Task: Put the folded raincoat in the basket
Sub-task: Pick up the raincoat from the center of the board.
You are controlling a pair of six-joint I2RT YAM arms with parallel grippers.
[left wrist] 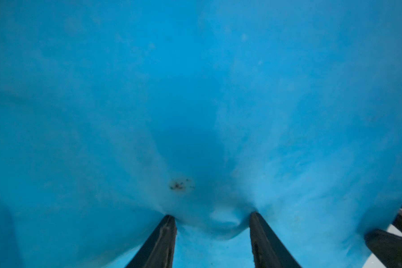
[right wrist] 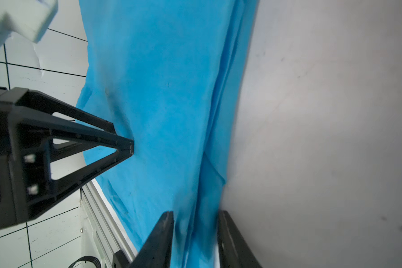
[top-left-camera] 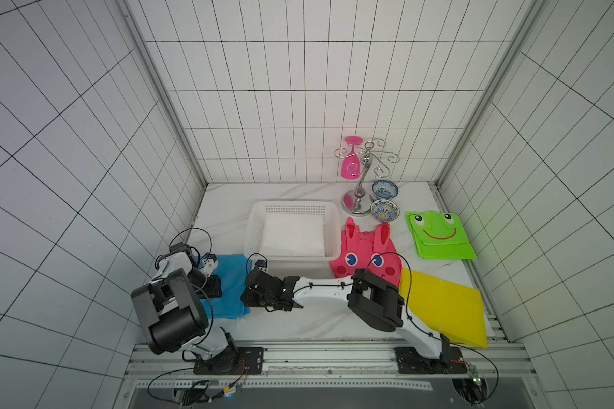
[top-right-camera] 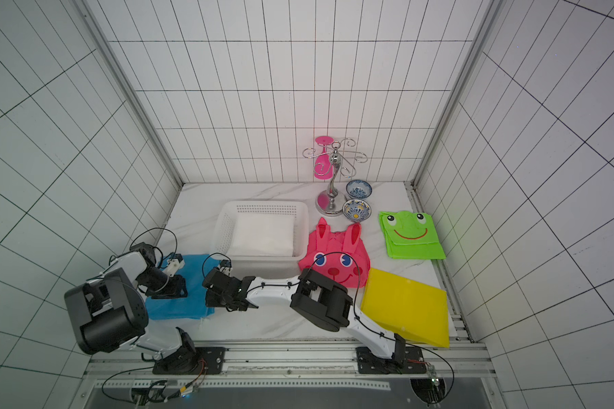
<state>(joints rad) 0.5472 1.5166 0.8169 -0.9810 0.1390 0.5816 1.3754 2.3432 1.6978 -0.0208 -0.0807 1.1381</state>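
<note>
Blue folded raincoat (top-left-camera: 227, 283) lies flat on the bench (top-left-camera: 298, 325), just beside the near left corner of the white basket (top-left-camera: 291, 204), whose floor is covered by a white folded sheet (top-left-camera: 293, 235). My left jaws stand wide, with their tips pressed into the cloth and a pucker between them. My right jaws are narrow and straddle its layered edge, but I cannot tell whether they pinch it.

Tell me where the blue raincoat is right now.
In both top views the blue raincoat lies at the near left of the table, beside the near left corner of the white basket.
</note>
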